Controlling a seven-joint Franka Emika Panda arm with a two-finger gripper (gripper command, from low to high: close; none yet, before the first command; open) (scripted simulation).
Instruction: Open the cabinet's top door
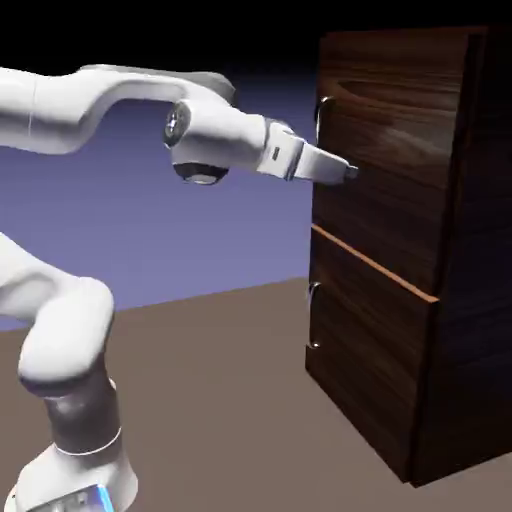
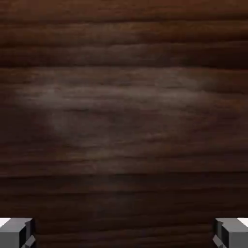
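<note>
Two fingers [image 2: 17, 232] wide apart, empty, top door [image 1: 385, 150] just in front, handle [image 1: 320, 115] off to side.

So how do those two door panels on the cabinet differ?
The top door looks taller than the lower door. An orange-brown trim strip divides them. The robot's tool is up against the top door, jaws open; nothing is near the lower door. Both are dark wood grain, shut, with silver handles at their left edges.
</note>
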